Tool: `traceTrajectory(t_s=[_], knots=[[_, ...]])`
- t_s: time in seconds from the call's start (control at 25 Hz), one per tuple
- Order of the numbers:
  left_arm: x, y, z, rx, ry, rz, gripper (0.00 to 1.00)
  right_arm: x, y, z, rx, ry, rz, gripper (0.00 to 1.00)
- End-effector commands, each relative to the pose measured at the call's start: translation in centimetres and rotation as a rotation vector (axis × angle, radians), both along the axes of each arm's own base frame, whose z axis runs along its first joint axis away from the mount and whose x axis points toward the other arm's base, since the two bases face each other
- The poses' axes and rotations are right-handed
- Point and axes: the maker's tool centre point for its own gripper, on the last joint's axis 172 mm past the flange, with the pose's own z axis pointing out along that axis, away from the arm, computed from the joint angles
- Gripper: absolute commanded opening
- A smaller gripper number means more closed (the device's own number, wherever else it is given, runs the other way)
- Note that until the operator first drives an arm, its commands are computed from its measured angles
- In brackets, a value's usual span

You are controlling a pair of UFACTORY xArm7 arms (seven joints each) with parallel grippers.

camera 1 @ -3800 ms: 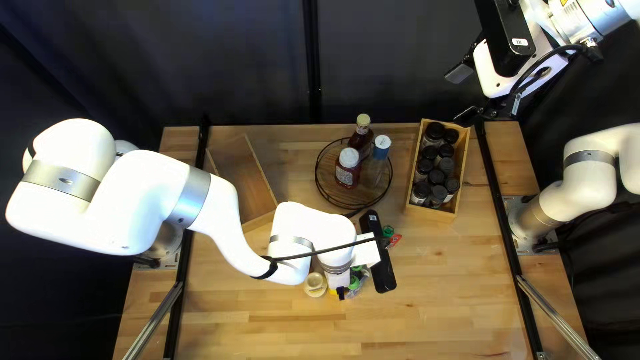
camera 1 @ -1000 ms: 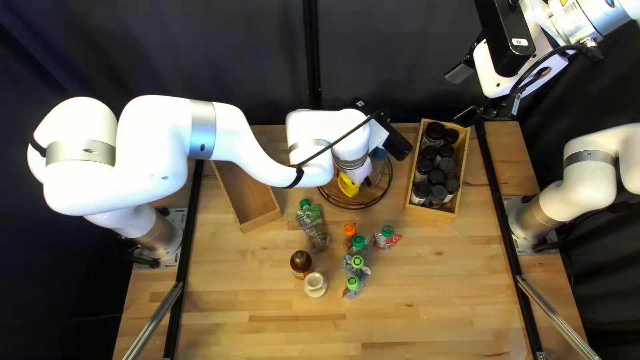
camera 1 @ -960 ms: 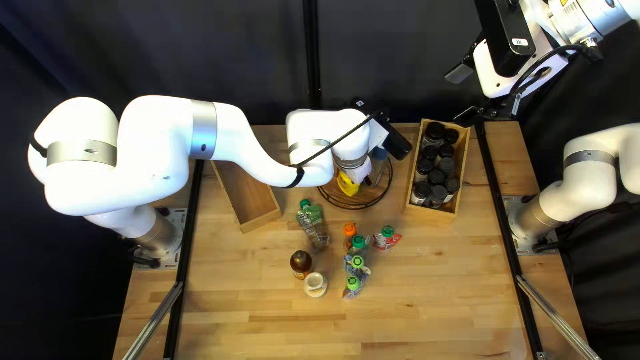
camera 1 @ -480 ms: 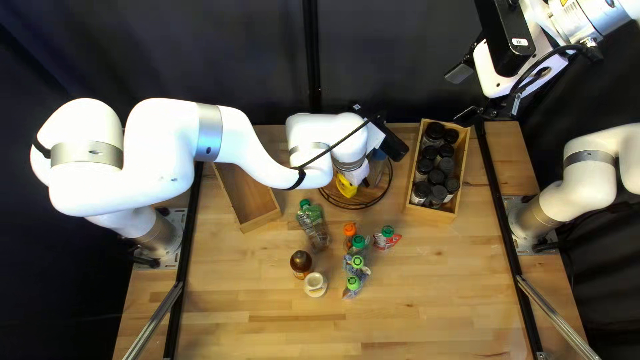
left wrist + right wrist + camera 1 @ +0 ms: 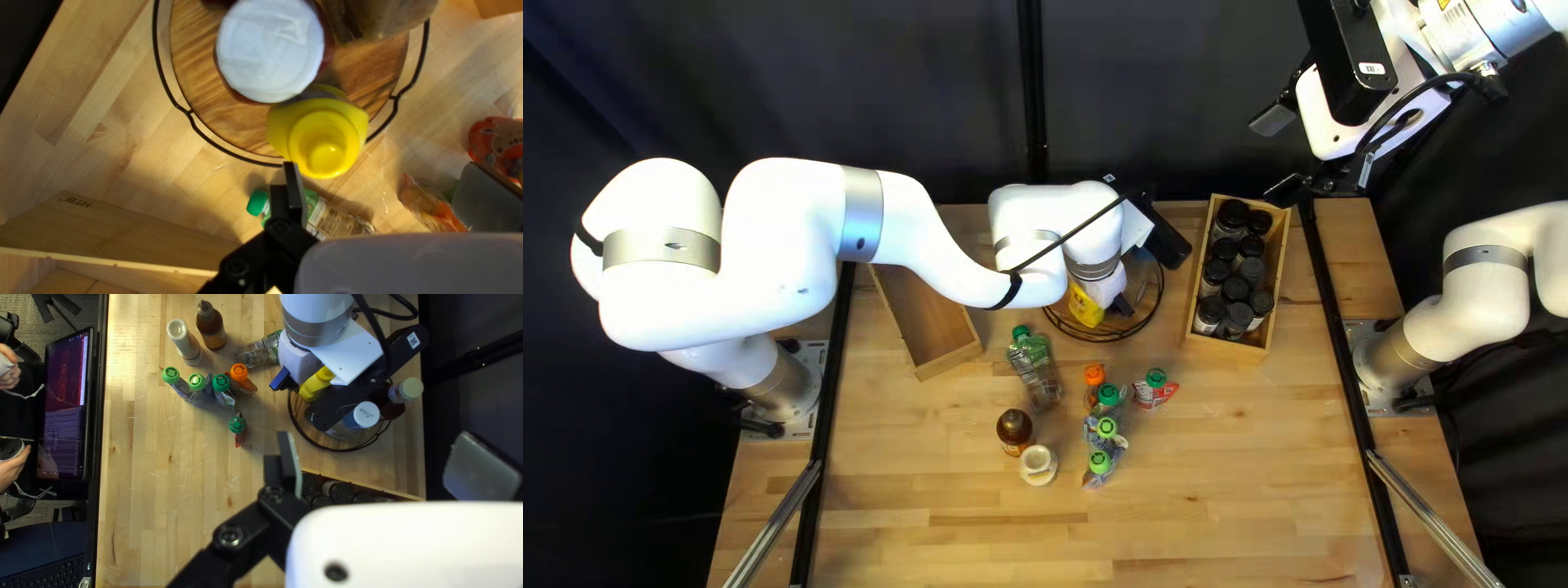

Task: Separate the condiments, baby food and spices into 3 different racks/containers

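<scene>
Over the round wire rack (image 5: pixel 1105 335), my left gripper (image 5: pixel 1122 306) is beside the yellow bottle (image 5: pixel 1085 306). In the left wrist view my left gripper (image 5: pixel 389 179) is open, one fingertip near the bottle's yellow cap (image 5: pixel 325 149). A white-lidded jar (image 5: pixel 271 50) stands next to it. Spice jars (image 5: pixel 1236 289) fill a wooden box. Several capped pouches (image 5: pixel 1107 428), a green-capped pouch (image 5: pixel 1035 365), a brown bottle (image 5: pixel 1014 428) and a cream bottle (image 5: pixel 1038 465) are on the table. My right gripper (image 5: pixel 1278 155), raised at the far right, holds nothing; its wrist view shows the gripper (image 5: pixel 384 457) open.
Another wooden box (image 5: pixel 928 321) lies partly under my left forearm. A blue-capped bottle (image 5: pixel 364 415) and a pale-capped bottle (image 5: pixel 406 390) share the round rack. A person's hands (image 5: pixel 13 465) show beyond the table edge near a screen (image 5: pixel 65 403).
Since the oldest frame, my left gripper has gone from above the pouches to the round rack, and the yellow bottle is now there. Lately it shifted only slightly. My right arm stayed still.
</scene>
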Motion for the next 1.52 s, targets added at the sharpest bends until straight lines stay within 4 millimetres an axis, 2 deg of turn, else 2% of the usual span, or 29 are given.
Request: traceTrajectory(t_s=[0.04, 0.2, 0.4, 0.48, 0.56, 0.6, 0.72, 0.84, 1.08, 1.28, 1.44, 1.48, 1.52], knots=[[-1.5, -4.6, 2.1, -0.012, 0.019, -0.124, 1.0, 0.0, 0.0, 0.0, 0.0, 0.0, 0.0, 1.0], [-3.1, -9.8, 3.4, -0.052, 0.044, -0.315, 1.0, 0.0, 0.0, 0.0, 0.0, 0.0, 0.0, 1.0], [-4.9, -16.0, 3.6, -0.092, 0.072, -0.538, 1.0, 0.0, 0.0, 0.0, 0.0, 0.0, 0.0, 1.0], [-5.4, -18.1, 3.4, -0.102, 0.081, -0.592, 1.0, 0.0, 0.0, 0.0, 0.0, 0.0, 0.0, 1.0], [-5.8, -19.2, 3.1, -0.104, 0.088, -0.619, 1.0, 0.0, 0.0, 0.0, 0.0, 0.0, 0.0, 1.0], [-6.1, -20.4, 2.7, -0.107, 0.094, -0.635, 1.0, 0.0, 0.0, 0.0, 0.0, 0.0, 0.0, 1.0], [-6.5, -22.2, 1.4, -0.107, 0.107, -0.653, 1.0, 0.0, 0.0, 0.0, 0.0, 0.0, 0.0, 1.0], [-7.0, -23.0, -0.2, -0.098, 0.114, -0.672, 1.0, 0.0, 0.0, 0.0, 0.0, 0.0, 0.0, 1.0], [-7.6, -23.1, -3.4, -0.093, 0.122, -0.679, 1.0, 0.0, 0.0, 0.0, 0.0, 0.0, 0.0, 1.0], [-8.4, -21.9, -5.9, -0.082, 0.145, -0.663, 1.0, 0.0, 0.0, 0.0, 0.0, 0.0, 0.0, 1.0], [-8.3, -21.6, -7.9, -0.086, 0.157, -0.649, 1.0, 0.0, 0.0, 0.0, 0.0, 0.0, 0.0, 1.0], [-8.2, -21.6, -8.4, -0.089, 0.16, -0.644, 0.97, 0.0, 0.0, 0.0, 0.0, 0.0, 0.0, 1.0], [-8.2, -21.7, -8.7, -0.09, 0.162, -0.636, 0.82, 0.0, 0.0, 0.0, 0.0, 0.0, 0.0, 1.0]])
